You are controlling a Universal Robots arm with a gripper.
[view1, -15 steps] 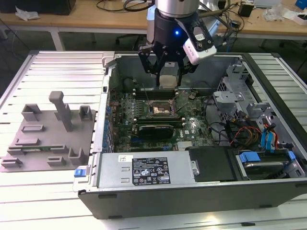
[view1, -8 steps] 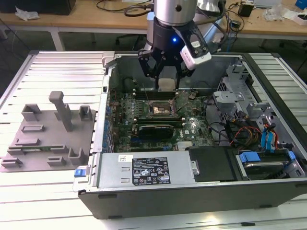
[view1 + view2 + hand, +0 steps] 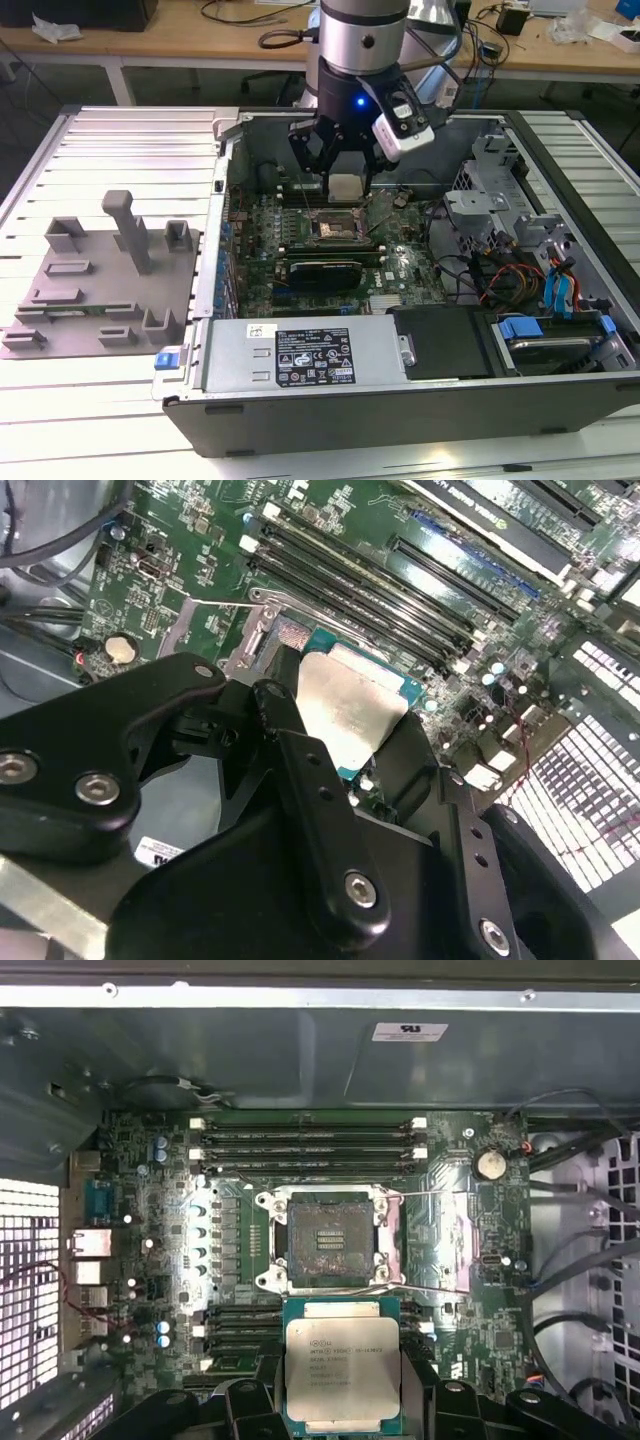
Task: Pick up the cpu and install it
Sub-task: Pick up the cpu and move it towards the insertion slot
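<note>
Pale ribbed metal surface [image 3: 110,150] carried an open black computer case [image 3: 400,425] and a matte grey plastic tray [image 3: 90,290] at the exterior view's left; a wooden surface [image 3: 180,40] with cables stood behind. The black tool [image 3: 344,176] was clamped on the cpu [image 3: 346,188], a flat square chip with a silvery lid. It was held above the green motherboard [image 3: 395,262], near the dark metal-framed socket [image 3: 325,1240], not seated.

Faint print on the cpu [image 3: 343,1368], labels on the power supply [image 3: 230,362] and case wall [image 3: 250,1050], mostly illegible.
</note>
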